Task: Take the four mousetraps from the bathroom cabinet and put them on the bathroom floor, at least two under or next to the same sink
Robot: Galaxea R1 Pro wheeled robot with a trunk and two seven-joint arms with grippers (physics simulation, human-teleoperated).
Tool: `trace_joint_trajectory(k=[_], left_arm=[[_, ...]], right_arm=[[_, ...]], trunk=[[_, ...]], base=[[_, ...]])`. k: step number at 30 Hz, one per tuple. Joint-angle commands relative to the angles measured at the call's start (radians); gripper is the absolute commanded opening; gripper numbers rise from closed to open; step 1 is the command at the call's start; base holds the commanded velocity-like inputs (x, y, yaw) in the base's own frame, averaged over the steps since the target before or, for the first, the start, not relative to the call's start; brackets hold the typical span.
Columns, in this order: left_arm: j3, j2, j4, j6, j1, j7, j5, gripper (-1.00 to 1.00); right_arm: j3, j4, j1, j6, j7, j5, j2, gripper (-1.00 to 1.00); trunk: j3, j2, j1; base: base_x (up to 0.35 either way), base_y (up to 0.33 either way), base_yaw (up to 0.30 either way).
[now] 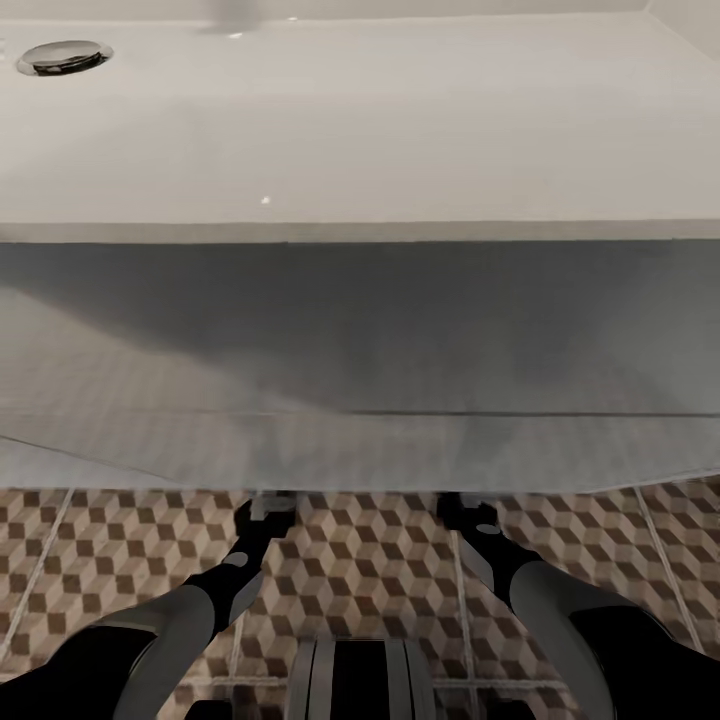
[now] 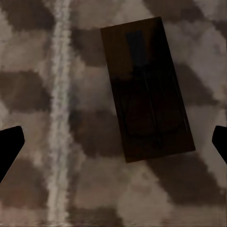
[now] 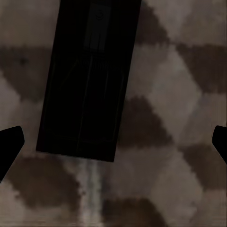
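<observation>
The white sink (image 1: 360, 130) with its chrome drain (image 1: 62, 57) spreads across the head view. Both arms reach under its front edge, above the cube-patterned bathroom floor (image 1: 370, 570). One mousetrap (image 2: 146, 90) lies flat on the tiles, in shadow, below my left gripper (image 2: 113, 146), which is open and not touching it. Another mousetrap (image 3: 90, 80) lies flat, very dark, below my right gripper (image 3: 113, 144), which is also open and clear of it. The cabinet is out of view.
The sink's grey front reaches down to both grippers in the head view. My left arm (image 1: 225, 585) and right arm (image 1: 540, 590) flank the robot's base (image 1: 355, 680). Pale grout lines (image 2: 59, 109) cross the tiles.
</observation>
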Motion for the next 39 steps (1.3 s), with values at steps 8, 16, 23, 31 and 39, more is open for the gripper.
trace_joint_trajectory(k=[8, 16, 23, 31, 39], left_arm=[[-0.008, 0.000, 0.000, -0.001, -0.002, 0.030, -0.004, 1.00], [-0.008, -0.001, 0.000, -0.007, -0.002, 0.034, -0.005, 1.00], [-0.008, -0.002, 0.000, -0.009, -0.002, 0.035, -0.006, 1.00], [-0.008, -0.002, 0.000, -0.010, -0.002, 0.035, -0.006, 1.00], [-0.008, -0.002, 0.000, -0.010, -0.002, 0.029, -0.006, 1.00]], right_arm=[[0.009, 0.001, -0.001, -0.004, -0.004, -0.009, 0.000, 1.00], [0.009, 0.001, -0.001, -0.005, -0.003, -0.008, 0.000, 1.00], [0.009, 0.001, -0.001, -0.005, -0.004, -0.008, 0.000, 1.00], [0.010, 0.001, -0.001, -0.005, -0.004, -0.008, 0.000, 1.00], [0.010, 0.001, -0.001, -0.005, -0.003, -0.008, 0.000, 1.00]], trunk=[[-0.001, 0.000, 0.000], [-0.001, 0.000, 0.000], [-0.001, 0.000, 0.000], [-0.001, 0.000, 0.000], [-0.001, 0.000, 0.000]], base=[[-0.193, 0.000, 0.000], [-0.236, 0.000, 0.000], [-0.246, 0.000, 0.000], [-0.248, 0.000, 0.000], [-0.243, 0.000, 0.000]])
